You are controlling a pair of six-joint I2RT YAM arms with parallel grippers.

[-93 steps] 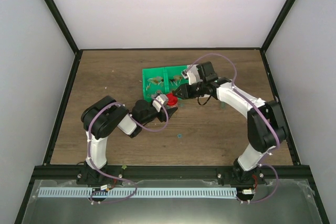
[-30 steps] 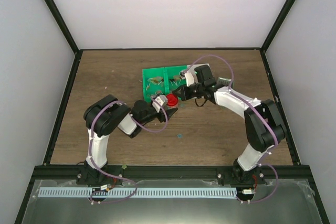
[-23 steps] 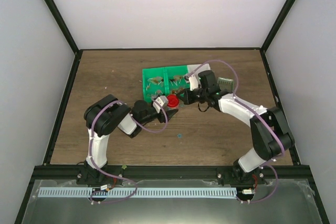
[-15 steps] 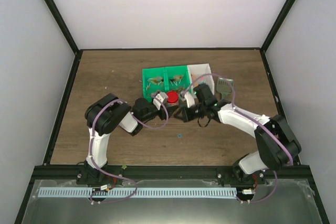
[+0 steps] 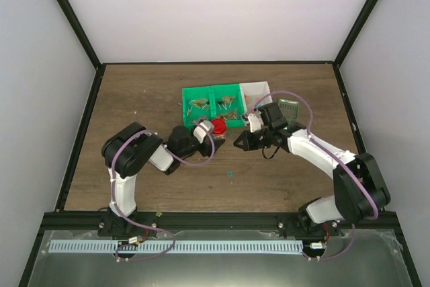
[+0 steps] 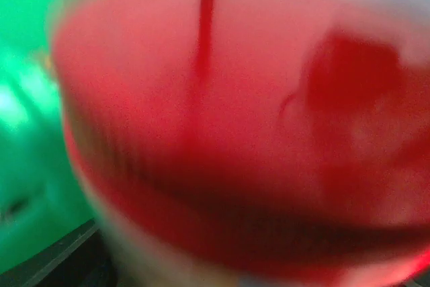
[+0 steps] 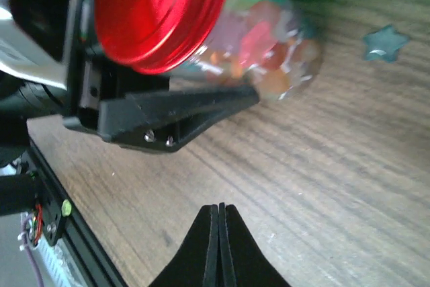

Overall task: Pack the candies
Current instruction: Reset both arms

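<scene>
While my right pincer (image 7: 219, 208) hangs clenched and empty, the candies (image 7: 259, 38) sit in the red-lidded jar (image 7: 289, 65) just ahead, between the jaws of my left pincer (image 5: 217, 136), whose grip I cannot tell.

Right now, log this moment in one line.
left gripper: open around jar, red lid on | candies: inside jar | right gripper: shut, empty, over table

One red lid (image 7: 158, 11), one clear jar (image 7: 295, 65), one green tray (image 5: 201, 89), many candies (image 7: 259, 35).
</scene>
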